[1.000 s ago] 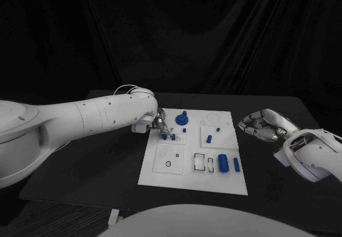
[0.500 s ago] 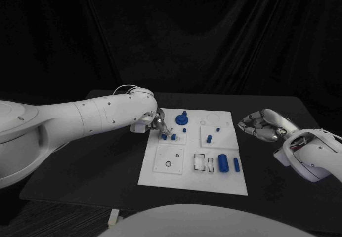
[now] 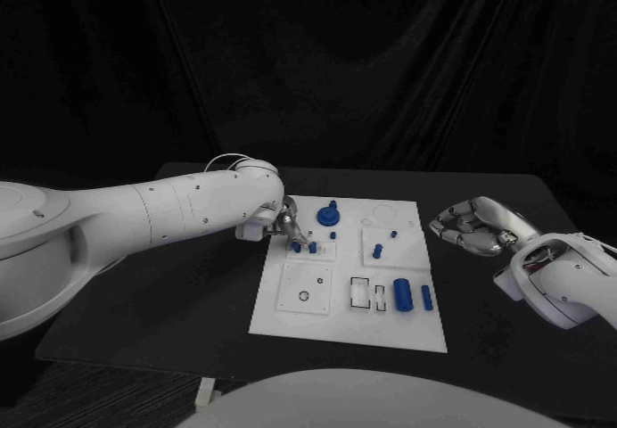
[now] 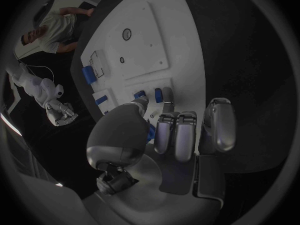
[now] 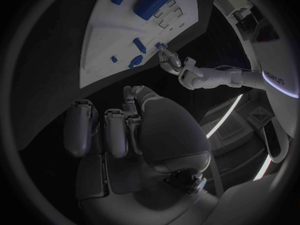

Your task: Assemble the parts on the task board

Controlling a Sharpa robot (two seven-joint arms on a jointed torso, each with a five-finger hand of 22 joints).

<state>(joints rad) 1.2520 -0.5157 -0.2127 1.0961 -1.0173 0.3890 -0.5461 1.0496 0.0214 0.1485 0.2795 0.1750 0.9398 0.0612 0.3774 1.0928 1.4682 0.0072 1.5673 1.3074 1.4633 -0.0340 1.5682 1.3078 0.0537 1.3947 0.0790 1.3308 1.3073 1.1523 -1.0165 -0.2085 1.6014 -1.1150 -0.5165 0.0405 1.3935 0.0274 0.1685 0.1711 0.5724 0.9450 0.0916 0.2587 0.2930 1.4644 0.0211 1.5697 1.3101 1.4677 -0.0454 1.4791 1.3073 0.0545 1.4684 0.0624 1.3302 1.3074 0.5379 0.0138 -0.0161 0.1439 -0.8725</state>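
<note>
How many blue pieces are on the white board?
9: a round piece at the far edge with a small peg just behind it, a tiny peg nearer, two pegs by the left hand, two more mid-right, a fat cylinder and thin bar in front. The hand may hide others.

White arms [image 3: 154,209], silver hands [image 3: 471,227]

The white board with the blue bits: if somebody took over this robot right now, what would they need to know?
Left hand: over the task board's left edge, fingers down at two small blue parts; whether it holds one cannot be told.
Right hand: off the board's right side above the table, fingers curled in, holding nothing.
Other parts: round blue piece at the far end, small peg mid-board, blue cylinder and thin bar near the front.
Left: rectangular slots beside the cylinder look unfilled.
</note>
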